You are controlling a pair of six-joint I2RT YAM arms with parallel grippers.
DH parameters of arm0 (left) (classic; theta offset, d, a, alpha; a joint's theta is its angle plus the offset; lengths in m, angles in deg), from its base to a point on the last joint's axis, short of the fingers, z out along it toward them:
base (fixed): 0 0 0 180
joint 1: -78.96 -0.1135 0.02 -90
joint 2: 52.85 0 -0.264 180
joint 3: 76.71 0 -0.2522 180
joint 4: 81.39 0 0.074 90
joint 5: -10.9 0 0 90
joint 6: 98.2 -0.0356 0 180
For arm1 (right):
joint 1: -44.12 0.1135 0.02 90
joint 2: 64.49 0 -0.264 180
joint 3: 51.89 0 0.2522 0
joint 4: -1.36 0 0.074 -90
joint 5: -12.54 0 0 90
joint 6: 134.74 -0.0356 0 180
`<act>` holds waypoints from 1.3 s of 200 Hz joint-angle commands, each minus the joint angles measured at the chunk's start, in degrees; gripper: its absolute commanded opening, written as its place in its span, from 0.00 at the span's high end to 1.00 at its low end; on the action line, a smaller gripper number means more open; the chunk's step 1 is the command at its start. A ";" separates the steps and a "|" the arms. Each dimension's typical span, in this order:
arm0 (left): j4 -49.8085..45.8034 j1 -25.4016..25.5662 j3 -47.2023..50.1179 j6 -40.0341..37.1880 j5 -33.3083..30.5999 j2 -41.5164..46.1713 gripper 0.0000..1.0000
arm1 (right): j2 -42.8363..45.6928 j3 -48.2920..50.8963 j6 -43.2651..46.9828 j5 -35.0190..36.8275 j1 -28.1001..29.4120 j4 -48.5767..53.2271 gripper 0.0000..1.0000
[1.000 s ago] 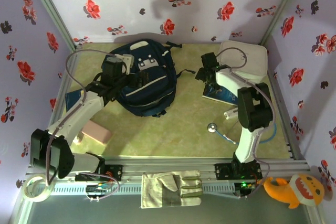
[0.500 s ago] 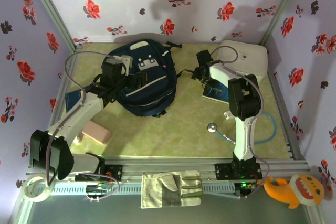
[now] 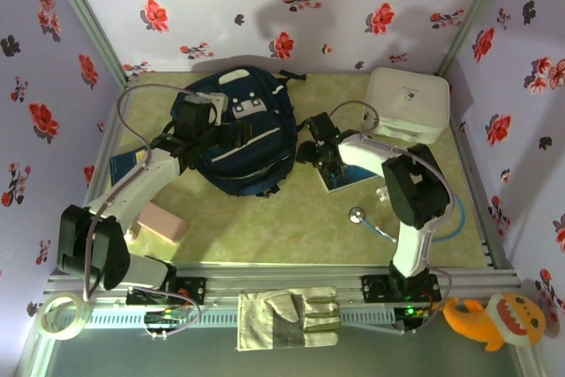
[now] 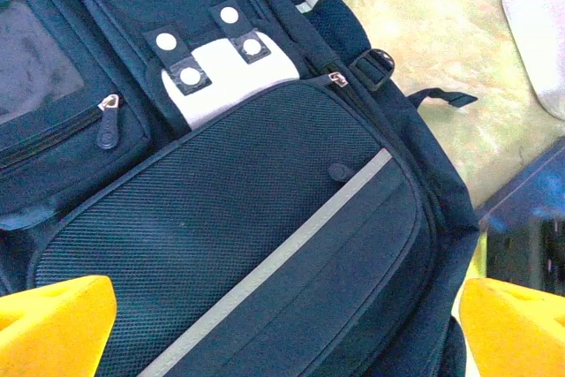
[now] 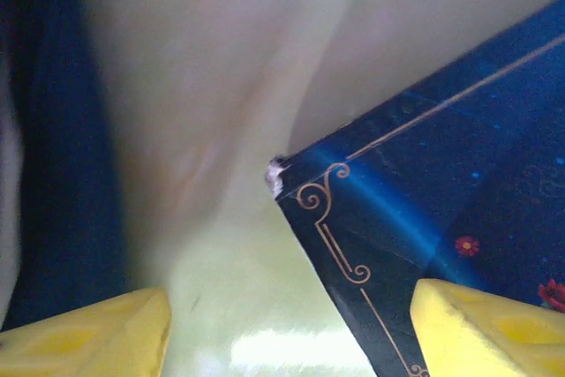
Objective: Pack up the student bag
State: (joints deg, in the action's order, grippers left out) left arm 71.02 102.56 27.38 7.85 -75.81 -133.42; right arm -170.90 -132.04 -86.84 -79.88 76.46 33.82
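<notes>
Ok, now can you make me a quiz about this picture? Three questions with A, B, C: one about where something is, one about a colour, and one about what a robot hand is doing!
1. Where is the white case?
A) in the far right corner
B) in the far left corner
C) at the near edge, in the middle

2. What colour is the book lying to the right of the backpack?
A) red
B) blue
C) green

3. What is the left gripper doing?
A) it is open above the backpack
B) it is shut on a strap
C) it is holding the book

Answers:
1 A: the case sits at the back right, where the walls meet.
2 B: its cover is dark blue with thin gold lines.
3 A: its jaws stand wide apart over the backpack's front pocket and grip nothing.
</notes>
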 commanded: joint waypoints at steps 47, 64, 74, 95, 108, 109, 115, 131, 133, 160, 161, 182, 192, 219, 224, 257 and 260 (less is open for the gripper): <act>-1.53 2.72 -7.47 0.76 6.84 -6.31 0.00 | 18.10 10.00 -4.07 4.27 1.67 -1.97 0.29; -2.63 4.77 -10.25 0.61 8.14 -9.17 0.00 | 21.27 11.46 -5.79 7.76 -0.42 -1.32 0.28; -3.41 6.23 -12.07 0.31 8.72 -11.07 0.00 | 22.03 12.92 -7.87 8.21 -2.48 -1.08 0.28; -5.03 9.72 -15.90 -0.39 9.10 -15.53 0.00 | 23.19 16.60 -12.17 8.05 -6.54 -1.11 0.30; -5.90 11.89 -18.36 -0.57 9.23 -18.59 0.00 | 23.87 18.68 -13.48 7.70 -8.00 -1.60 0.31; -5.92 12.03 -18.53 -0.62 9.26 -18.84 0.00 | 23.92 18.72 -13.55 7.65 -8.04 -1.71 0.31; -6.40 13.02 -19.66 -0.83 9.28 -20.28 0.00 | 24.18 19.63 -14.01 7.48 -8.56 -1.83 0.30; -7.71 15.45 -22.91 -1.61 9.27 -24.34 0.02 | 24.25 21.41 -14.87 6.74 -9.51 -2.08 0.31; -7.84 15.72 -23.34 -1.63 9.32 -24.84 0.02 | 24.26 21.64 -15.03 6.73 -9.60 -2.09 0.31; -9.85 18.93 -28.61 -2.31 9.19 -31.50 0.06 | 24.33 24.37 -16.37 6.63 -10.80 -2.76 0.32; -9.88 19.03 -28.84 -2.37 9.19 -31.71 0.07 | 24.37 24.50 -16.40 6.59 -10.89 -2.86 0.32; -11.66 20.82 -32.65 -2.63 9.03 -36.40 0.11 | 23.91 25.82 -16.95 6.45 -11.68 -3.21 0.32; -12.80 21.45 -34.66 -2.89 8.94 -38.75 0.14 | 23.59 26.25 -17.04 6.45 -11.92 -3.44 0.32; -16.12 22.62 -40.15 -3.79 7.93 -44.31 0.22 | 22.17 26.98 -16.85 5.14 -12.46 -5.34 0.36; -16.68 22.85 -41.02 -4.14 7.45 -45.19 0.23 | 21.86 27.06 -16.86 4.71 -12.55 -5.74 0.37; -20.72 23.59 -47.38 -5.68 6.38 -51.09 0.30 | 20.57 27.22 -16.65 3.23 -12.78 -7.47 0.45; -21.16 23.60 -48.03 -5.88 6.38 -51.60 0.31 | 20.51 27.22 -16.62 3.21 -12.79 -7.53 0.45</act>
State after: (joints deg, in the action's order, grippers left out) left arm 55.42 125.64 -15.42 4.51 -68.38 -181.05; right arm -149.53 -105.55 -103.08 -75.77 64.18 28.16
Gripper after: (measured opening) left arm 0.721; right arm 0.560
